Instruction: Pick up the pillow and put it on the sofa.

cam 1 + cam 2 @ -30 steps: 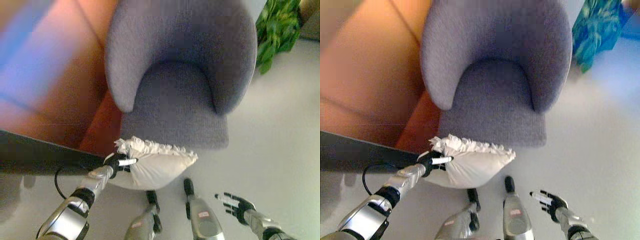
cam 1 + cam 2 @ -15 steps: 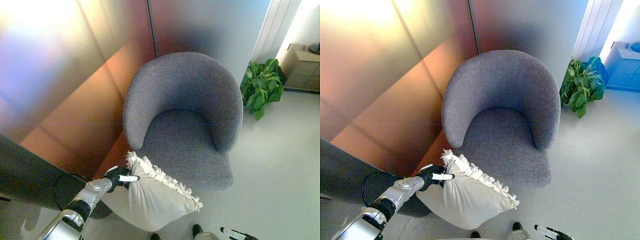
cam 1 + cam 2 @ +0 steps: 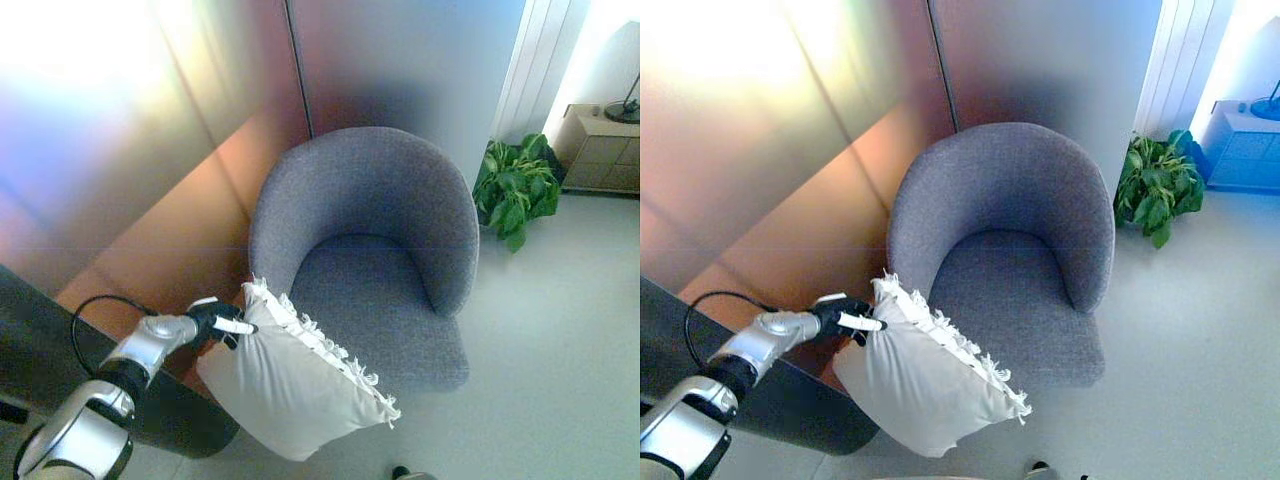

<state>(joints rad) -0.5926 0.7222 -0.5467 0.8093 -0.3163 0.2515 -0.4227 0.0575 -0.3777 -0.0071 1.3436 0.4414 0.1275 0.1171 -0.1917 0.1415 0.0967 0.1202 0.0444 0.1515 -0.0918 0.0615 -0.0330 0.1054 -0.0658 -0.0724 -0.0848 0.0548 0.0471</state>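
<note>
A white pillow (image 3: 290, 385) with a frilled edge hangs from its upper left corner, in front of the seat's left front edge. My left hand (image 3: 216, 324) is shut on that corner and holds the pillow in the air; it also shows in the right eye view (image 3: 845, 318). The sofa is a grey round armchair (image 3: 375, 255) with a curved back, standing just behind and to the right of the pillow. My right hand is not in view.
A dark table edge (image 3: 60, 370) lies at the lower left under my left arm. A brown panelled wall (image 3: 150, 150) runs behind the chair. A green plant (image 3: 515, 190) and a low cabinet (image 3: 600, 150) stand at the far right.
The camera has tilted up, so the chair shows whole. My left hand has lifted the pillow higher, so it hangs by its corner. My right hand has left the view.
</note>
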